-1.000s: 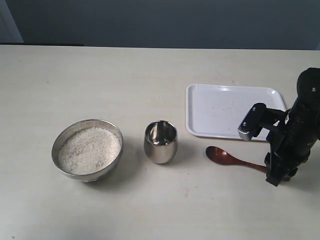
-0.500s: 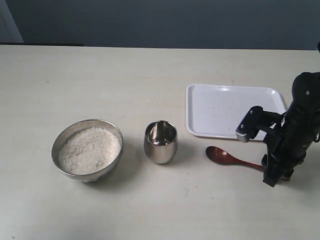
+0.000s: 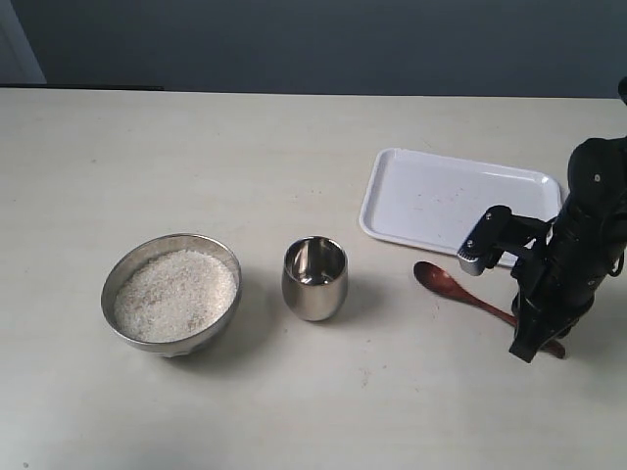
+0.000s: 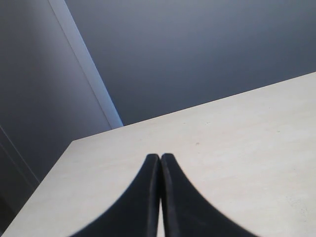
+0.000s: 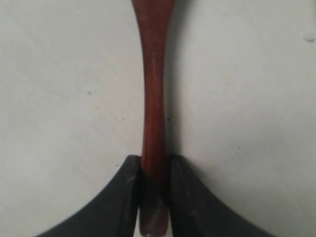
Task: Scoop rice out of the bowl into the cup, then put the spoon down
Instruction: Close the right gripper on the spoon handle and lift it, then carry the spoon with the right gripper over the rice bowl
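Observation:
The steel bowl [image 3: 216, 257] sits at the left of the table, filled with white rice [image 3: 174, 294]. To its right stands the shiny cup [image 3: 314, 279], upright. The dark wooden spoon [image 3: 453, 288] lies right of the cup, its oval end near the tray. My right gripper [image 3: 534, 341] is shut on the end of the spoon's handle [image 5: 153, 123]; the right wrist view shows both fingers pressed against it. My left gripper [image 4: 160, 159] is shut with nothing between its fingers, over bare table, and does not appear in the exterior view.
A white tray [image 3: 431, 196] lies at the back right, just beyond the spoon's oval end and slightly skewed. The table's far edge meets a dark wall.
The spoon has swung with the right gripper: its oval end moved up and right toward the tray. The tray has shifted and turned slightly. The right gripper moved a little down and closed.

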